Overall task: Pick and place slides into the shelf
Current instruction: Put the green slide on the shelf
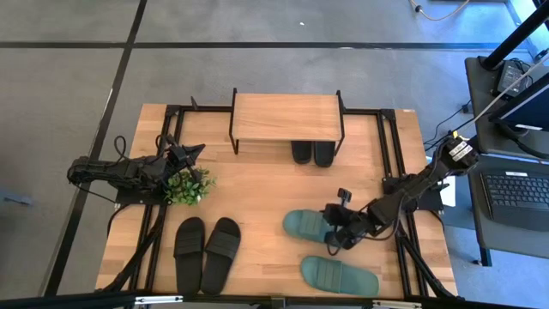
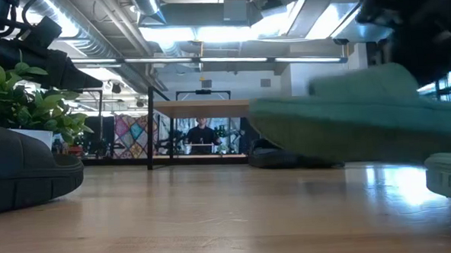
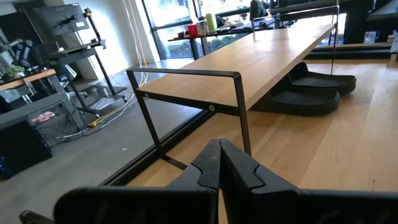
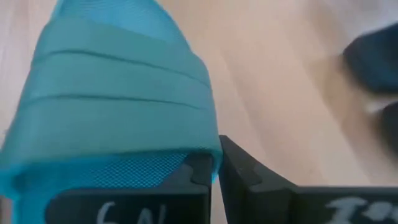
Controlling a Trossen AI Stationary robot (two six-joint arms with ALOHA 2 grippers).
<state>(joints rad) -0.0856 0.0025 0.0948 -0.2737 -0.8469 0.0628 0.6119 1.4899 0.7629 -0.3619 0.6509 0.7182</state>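
Green ribbed sandal is pinched at its strap edge by the closed right gripper, ready to be carried to the shelf, where one black pair is tucked underneath. Left gripper is kept shut beside the plant.

Pale handwritten marks on the right gripper body in the right wrist view: roughly "6" followed by unclear strokes, with further marks on the other finger base illegible. No other readable text, labels or signs elsewhere.
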